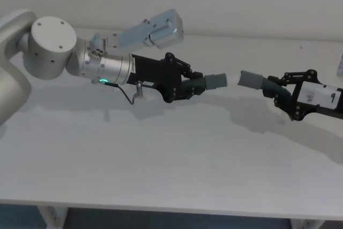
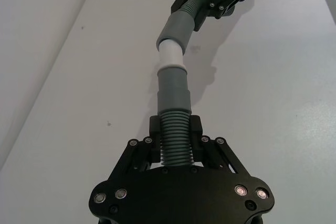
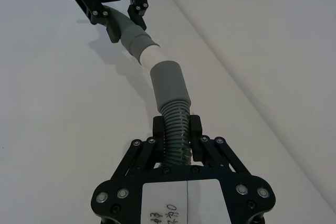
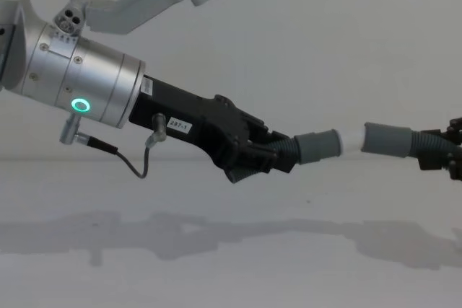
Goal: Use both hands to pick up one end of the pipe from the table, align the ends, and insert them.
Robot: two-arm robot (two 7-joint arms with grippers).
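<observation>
Left gripper (image 1: 194,85) clamps one pipe piece (image 1: 210,81) mid-frame; right gripper (image 1: 283,90) clamps the other (image 1: 252,80). Collars nearly meeting above table (image 1: 161,154).

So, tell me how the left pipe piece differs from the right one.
Left pipe piece is gripped by the left hand; right pipe piece by the right hand. Left pipe piece runs straight out of its hand; right pipe piece bends near its hand. Both are grey, collared, held above the table, collars facing.
</observation>
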